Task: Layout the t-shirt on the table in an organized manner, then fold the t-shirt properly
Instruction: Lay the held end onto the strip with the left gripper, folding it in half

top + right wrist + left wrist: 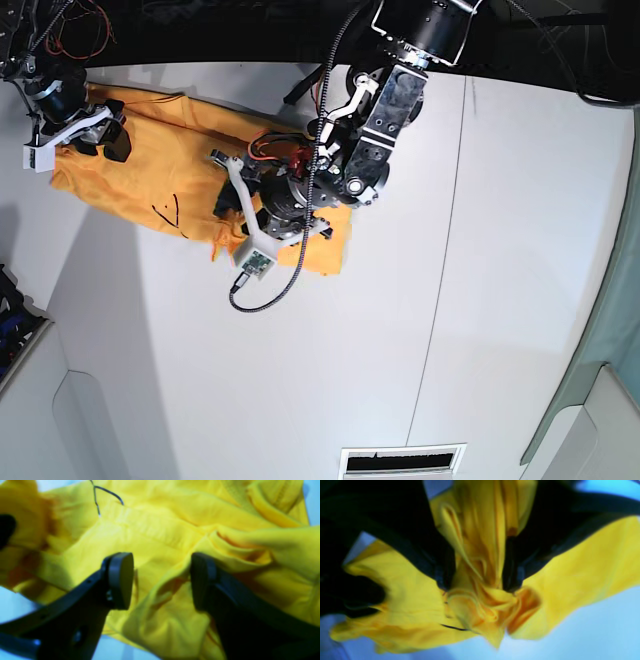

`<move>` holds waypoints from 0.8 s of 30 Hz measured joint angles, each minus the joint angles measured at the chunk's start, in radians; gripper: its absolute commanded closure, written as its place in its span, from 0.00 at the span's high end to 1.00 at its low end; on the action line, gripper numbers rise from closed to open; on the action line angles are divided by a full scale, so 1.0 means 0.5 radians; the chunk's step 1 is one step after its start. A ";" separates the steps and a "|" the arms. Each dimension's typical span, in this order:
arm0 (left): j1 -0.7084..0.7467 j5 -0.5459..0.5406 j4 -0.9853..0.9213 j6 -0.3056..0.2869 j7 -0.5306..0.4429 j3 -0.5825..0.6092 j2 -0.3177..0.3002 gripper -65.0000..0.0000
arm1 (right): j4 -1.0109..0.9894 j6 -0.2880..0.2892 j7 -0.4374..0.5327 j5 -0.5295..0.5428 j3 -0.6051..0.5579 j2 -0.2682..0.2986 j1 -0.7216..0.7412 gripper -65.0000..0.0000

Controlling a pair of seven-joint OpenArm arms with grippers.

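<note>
T-shirt (pixel 185 190): orange-yellow, crumpled, spread in a band across the upper-left quarter of the table (pixel 420 330), running from about 10 o'clock toward the centre in the base view. Thin dark lines on the cloth near its lower edge.

Left gripper (pixel 476 580): opening around a bunched ridge of the t-shirt, dark fingers (pixel 443 572) beside gathered folds on both sides, cloth fanning out toward 3 and 9 o'clock in the left wrist view. Located at the 3 o'clock end of the garment in the base view, beside a trailing grey cable (pixel 275 290).

Right gripper (pixel 161 580): spread apart, rounded pads (pixel 120 580) separated, loose wrinkled cloth visible between and beyond them, nothing pinched. Located at the 9 o'clock end of the garment in the base view, over the shirt edge.

Thin dark seam line (pixel 440 290) on the tabletop at 3 o'clock of the garment, well apart from it.
</note>
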 measured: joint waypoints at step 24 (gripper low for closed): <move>-0.034 0.006 0.154 -0.040 0.107 0.130 -0.002 0.51 | -0.039 0.031 -0.215 0.190 0.365 0.299 0.006 0.69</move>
